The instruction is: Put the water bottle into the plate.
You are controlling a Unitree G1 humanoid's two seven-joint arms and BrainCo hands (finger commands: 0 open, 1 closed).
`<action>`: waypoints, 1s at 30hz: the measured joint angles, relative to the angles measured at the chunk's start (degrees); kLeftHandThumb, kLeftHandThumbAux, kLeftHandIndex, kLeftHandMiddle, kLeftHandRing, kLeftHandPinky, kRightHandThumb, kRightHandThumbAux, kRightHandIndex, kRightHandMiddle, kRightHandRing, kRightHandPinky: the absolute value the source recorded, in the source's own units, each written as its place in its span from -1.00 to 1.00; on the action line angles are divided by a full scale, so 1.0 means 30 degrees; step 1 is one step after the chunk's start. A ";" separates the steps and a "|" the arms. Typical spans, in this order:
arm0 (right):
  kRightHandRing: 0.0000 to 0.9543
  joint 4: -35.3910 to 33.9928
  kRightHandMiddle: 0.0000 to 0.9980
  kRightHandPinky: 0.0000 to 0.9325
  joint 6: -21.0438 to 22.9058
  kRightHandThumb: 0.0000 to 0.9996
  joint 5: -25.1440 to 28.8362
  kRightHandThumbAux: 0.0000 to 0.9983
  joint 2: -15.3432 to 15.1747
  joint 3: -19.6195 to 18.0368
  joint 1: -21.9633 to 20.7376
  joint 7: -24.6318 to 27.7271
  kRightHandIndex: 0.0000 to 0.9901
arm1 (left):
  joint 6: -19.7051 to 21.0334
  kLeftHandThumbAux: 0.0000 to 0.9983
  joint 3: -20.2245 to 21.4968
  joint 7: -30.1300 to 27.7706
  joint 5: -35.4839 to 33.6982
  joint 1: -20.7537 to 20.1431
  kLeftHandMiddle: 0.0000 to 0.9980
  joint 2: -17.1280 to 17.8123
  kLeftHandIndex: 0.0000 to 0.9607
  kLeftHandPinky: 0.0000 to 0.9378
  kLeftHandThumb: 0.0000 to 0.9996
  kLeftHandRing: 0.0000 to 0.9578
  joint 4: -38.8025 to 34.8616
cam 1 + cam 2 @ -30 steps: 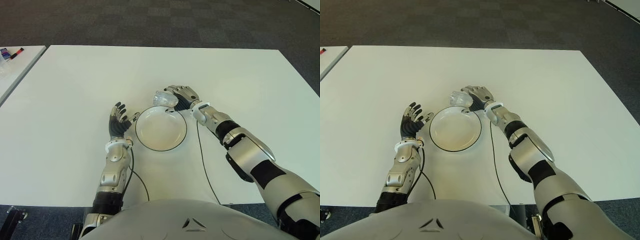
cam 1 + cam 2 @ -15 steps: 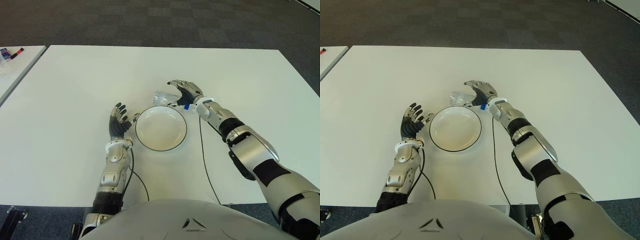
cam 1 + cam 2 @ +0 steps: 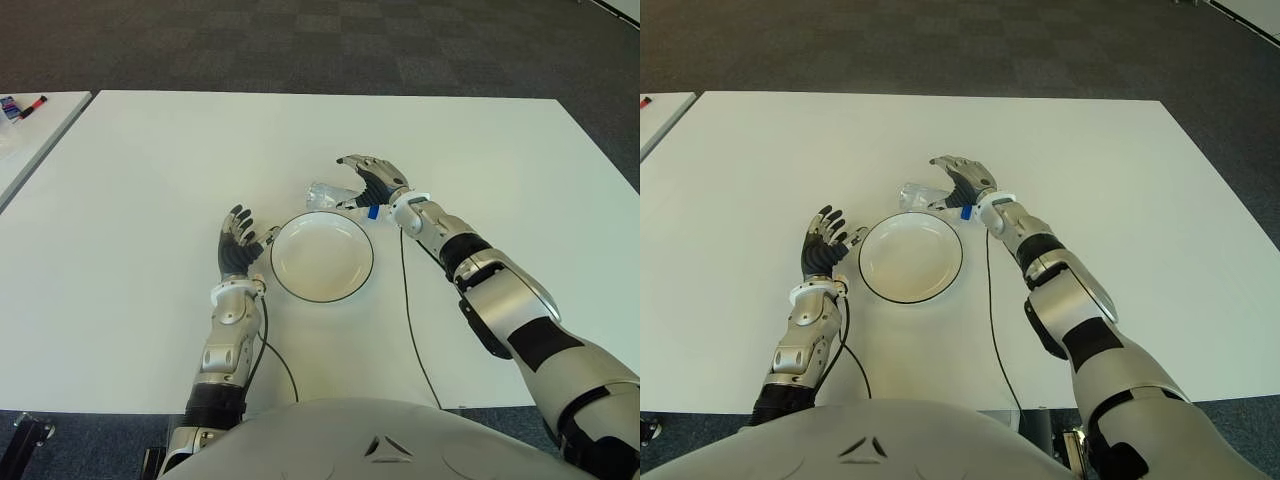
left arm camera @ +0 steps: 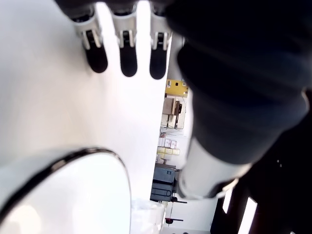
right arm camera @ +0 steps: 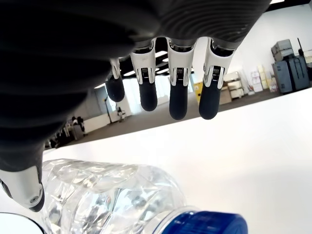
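White laminate covers the big table (image 3: pixel 130 180), which fills most of the view, and dark carpet in a checked pattern (image 3: pixel 300 40) runs behind it. Off past the table's left edge, well away from the plate, a second white tabletop (image 3: pixel 30 130) shows a corner with a couple of small things on it, one red, too small to name. One plate (image 3: pixel 322 257), white with a thin dark rim, sits near the middle of the table, and nothing lies in it. One water bottle (image 3: pixel 335 195), clear crinkled plastic with a blue cap (image 5: pixel 204 224), lies on its side on the table just beyond the plate's far rim, outside it, the cap pointing to the robot's right. The right hand (image 3: pixel 372 180) arches over the bottle beyond the plate's far right rim, its fingers (image 5: pixel 176 100) extended and spread above the plastic rather than wrapped round it, holding nothing. The left hand (image 3: pixel 238 245) shows just to the left of the plate, fingers (image 4: pixel 127 58) straight and apart, also empty. A thin black cable (image 3: pixel 408 310) trails across the tabletop to the right of the plate, and another (image 3: pixel 272 355) loops on its left.
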 measured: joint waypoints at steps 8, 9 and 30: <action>-0.63 -0.0116 -0.70 -0.44 0.0125 0.07 -0.0002 0.18 -0.0057 -0.0003 -0.0105 -0.0059 -0.80 | 0.0000 0.90 0.0048 -0.0002 -0.0001 -0.0005 -0.67 0.0000 -0.72 -0.65 -0.91 -0.69 0.0012; -0.63 -0.0126 -0.70 -0.43 0.0145 0.07 -0.0003 0.18 -0.0058 -0.0003 -0.0112 -0.0076 -0.79 | 0.0000 0.90 0.0051 -0.0002 -0.0001 -0.0005 -0.66 0.0000 -0.72 -0.65 -0.91 -0.69 0.0012; -0.59 -0.0334 -0.66 -0.33 0.0356 0.38 0.0030 0.18 -0.0087 -0.0023 -0.0168 0.0159 -0.74 | 0.0000 0.91 0.0168 -0.0002 -0.0027 -0.0021 -0.65 -0.0002 -0.69 -0.64 -0.86 -0.69 0.0023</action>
